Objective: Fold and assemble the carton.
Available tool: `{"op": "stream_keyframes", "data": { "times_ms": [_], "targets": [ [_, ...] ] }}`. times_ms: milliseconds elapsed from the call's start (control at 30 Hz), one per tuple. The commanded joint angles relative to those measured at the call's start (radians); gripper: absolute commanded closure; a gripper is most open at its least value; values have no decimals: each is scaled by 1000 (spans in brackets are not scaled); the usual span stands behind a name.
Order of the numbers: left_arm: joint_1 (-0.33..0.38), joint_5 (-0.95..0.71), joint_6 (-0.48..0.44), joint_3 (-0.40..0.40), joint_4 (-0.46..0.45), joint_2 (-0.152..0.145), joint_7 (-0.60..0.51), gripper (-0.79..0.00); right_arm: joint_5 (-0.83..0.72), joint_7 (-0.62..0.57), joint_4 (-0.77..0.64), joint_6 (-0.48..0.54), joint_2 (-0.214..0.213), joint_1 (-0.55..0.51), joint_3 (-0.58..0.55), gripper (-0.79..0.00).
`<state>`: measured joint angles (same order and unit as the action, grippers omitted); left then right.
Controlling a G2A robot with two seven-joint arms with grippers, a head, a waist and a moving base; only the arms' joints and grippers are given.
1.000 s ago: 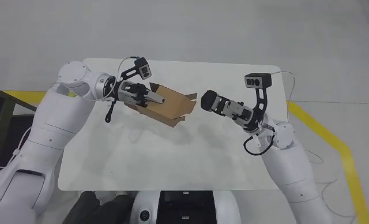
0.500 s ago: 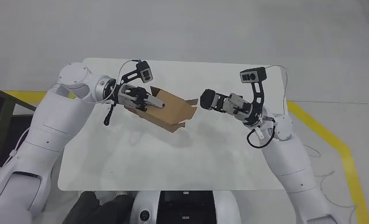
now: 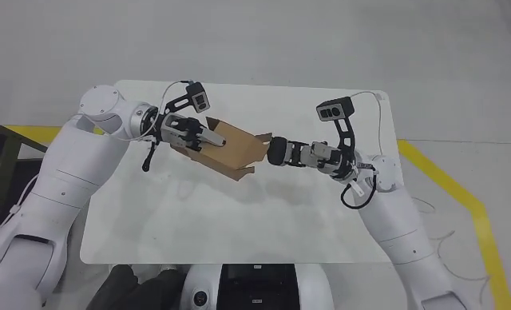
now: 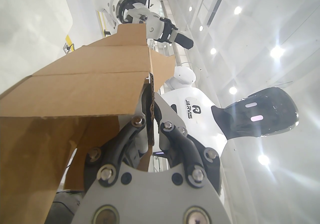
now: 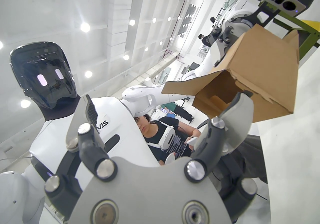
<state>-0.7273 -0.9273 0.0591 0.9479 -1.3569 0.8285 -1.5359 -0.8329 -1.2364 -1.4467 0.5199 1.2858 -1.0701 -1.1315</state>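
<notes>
A brown cardboard carton [image 3: 233, 148], partly unfolded with loose flaps, is held above the white table [image 3: 239, 222] left of its middle. My left gripper [image 3: 209, 136] is shut on one carton wall; in the left wrist view its fingers [image 4: 160, 107] pinch the cardboard edge [image 4: 150, 100]. My right gripper [image 3: 275, 151] stands open at the carton's right end, next to the open mouth. In the right wrist view its fingertips [image 5: 240, 102] are spread wide, one right at the carton's opening [image 5: 217, 95], the carton [image 5: 260, 70] just beyond.
The table's near half and right side hold no objects. Yellow floor tape [image 3: 447, 174] runs beside the table on the right, and a dark frame [image 3: 16, 146] stands at the left edge.
My right gripper has moved slightly left, from close by to right at the carton's open end. The left gripper and carton have stayed nearly still.
</notes>
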Motion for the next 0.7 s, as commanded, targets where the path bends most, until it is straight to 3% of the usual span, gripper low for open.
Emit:
{"op": "stream_keyframes", "data": {
  "times_ms": [0,367,667],
  "targets": [
    [0,-1,-2,-5,-6,-4,0,0,14,19,10,16,-1,3,-13,-785],
    [-1,-19,-9,-31,-25,-22,0,0,15,32,51,12,4,41,-11,-785],
    [29,-16,-27,-55,24,-17,0,0,-27,-13,67,-10,13,40,30,-785]
  ]
}}
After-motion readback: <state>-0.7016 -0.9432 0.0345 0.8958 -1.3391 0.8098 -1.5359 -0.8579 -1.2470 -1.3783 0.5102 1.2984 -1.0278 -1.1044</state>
